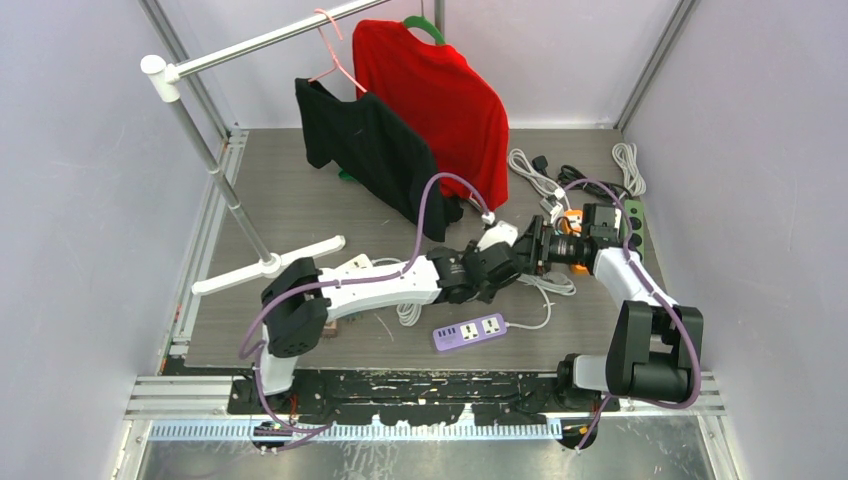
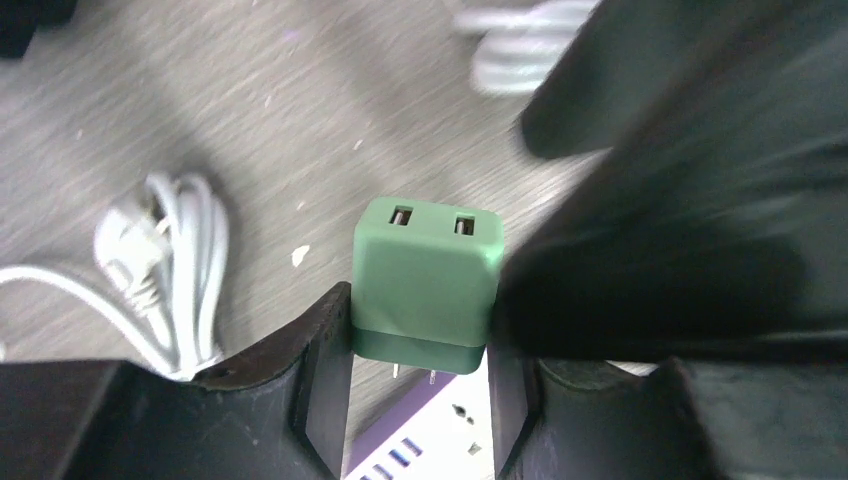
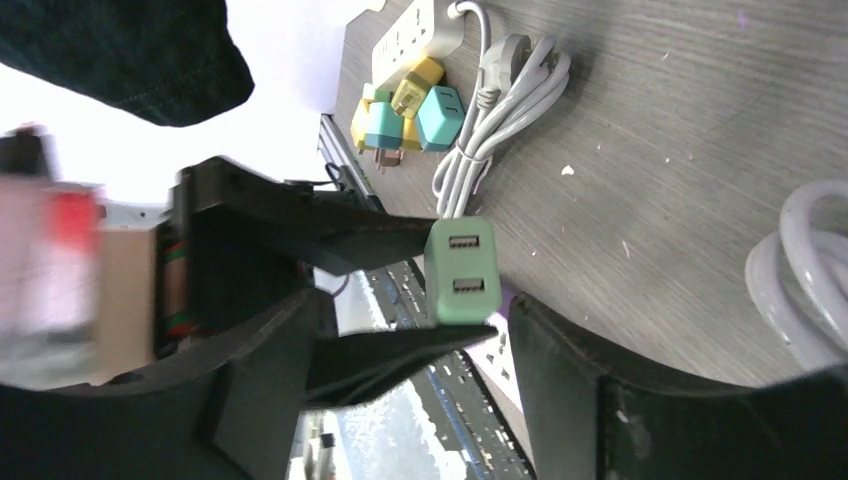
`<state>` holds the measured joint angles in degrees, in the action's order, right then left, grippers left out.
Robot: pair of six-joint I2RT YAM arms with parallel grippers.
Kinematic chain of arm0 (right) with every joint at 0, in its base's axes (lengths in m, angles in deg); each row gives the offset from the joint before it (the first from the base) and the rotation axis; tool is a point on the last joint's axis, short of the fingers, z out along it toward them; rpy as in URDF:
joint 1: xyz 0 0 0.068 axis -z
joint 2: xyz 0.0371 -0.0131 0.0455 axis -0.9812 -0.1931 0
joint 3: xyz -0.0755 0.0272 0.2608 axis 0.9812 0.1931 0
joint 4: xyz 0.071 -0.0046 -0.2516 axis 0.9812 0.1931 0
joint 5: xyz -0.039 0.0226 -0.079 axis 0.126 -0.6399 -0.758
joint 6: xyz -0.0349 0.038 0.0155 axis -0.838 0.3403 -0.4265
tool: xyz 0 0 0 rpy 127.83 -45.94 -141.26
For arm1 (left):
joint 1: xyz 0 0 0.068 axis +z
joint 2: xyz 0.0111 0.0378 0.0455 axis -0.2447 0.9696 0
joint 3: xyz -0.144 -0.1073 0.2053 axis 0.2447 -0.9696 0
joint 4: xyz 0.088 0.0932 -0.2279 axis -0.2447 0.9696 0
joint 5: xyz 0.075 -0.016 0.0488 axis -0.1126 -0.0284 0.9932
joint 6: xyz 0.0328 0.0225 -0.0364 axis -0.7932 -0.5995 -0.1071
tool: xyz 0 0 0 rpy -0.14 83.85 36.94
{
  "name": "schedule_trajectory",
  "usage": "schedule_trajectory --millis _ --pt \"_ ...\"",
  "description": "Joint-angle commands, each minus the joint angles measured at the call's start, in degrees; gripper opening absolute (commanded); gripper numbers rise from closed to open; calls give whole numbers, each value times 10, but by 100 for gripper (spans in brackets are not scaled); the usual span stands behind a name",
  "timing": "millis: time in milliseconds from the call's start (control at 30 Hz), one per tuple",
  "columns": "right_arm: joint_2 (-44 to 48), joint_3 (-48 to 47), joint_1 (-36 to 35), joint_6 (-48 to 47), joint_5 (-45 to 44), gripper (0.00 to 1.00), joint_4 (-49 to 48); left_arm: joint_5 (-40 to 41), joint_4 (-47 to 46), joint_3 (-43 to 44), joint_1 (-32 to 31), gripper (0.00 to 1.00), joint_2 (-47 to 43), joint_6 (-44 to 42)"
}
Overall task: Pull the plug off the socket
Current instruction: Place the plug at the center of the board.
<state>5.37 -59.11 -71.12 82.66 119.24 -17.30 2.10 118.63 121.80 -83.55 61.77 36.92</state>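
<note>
The left jaws are closed on the green plug (image 2: 425, 285), with a dark finger (image 2: 325, 370) pressed against each side of its lower half and its two USB ports facing up toward the wrist camera. Its two metal pins show bare underneath, clear of any socket. The purple power strip (image 2: 395, 455) lies on the bench (image 2: 200, 120) below, apart from the pins. The right jaws stand wide apart and hold nothing. From the right wrist, the plug and the left arm's fingers sit in the gap between them; whether the right jaws touch the plug I cannot tell. From above, both arms meet over the right half of the bench, farther from the bases than the purple strip, and the plug is hidden there. A coiled white cable (image 2: 165, 265) lies left of the plug. Further off is a white power strip (image 3: 415, 30), with yellow and teal plugs (image 3: 405, 115) clustered against it
</note>
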Motion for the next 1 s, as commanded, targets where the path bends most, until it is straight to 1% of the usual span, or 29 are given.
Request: schedule_trajectory --millis 0,67,133,300,367,433,500,600,700,967 --pt "36 -9 15 -82 18 79 35 38 -13 -83 6 6 -76 24" --pt "42 -7 27 -111 16 81 44 41 -25 -141 6 5 -111 35" --pt "44 -3 41 -115 11 81 39 37 -53 -206 5 5 -160 41" --pt "33 -7 69 -121 5 82 40 29 -166 -379 6 4 -285 62" --pt "29 -8 75 -129 3 82 48 48 -198 -431 6 4 -334 63" --pt "28 -8 79 -137 1 82 54 71 -207 -466 8 3 -375 65" --pt "28 -6 81 -140 0 82 56 78 -195 -487 20 2 -411 73" --pt "25 -7 82 -143 0 82 56 56 -159 -498 52 1 -436 92" --pt "26 -7 83 -142 0 82 57 38 -127 -499 79 2 -448 104" --pt "29 -6 85 -142 1 82 58 14 -85 -487 119 2 -446 107"
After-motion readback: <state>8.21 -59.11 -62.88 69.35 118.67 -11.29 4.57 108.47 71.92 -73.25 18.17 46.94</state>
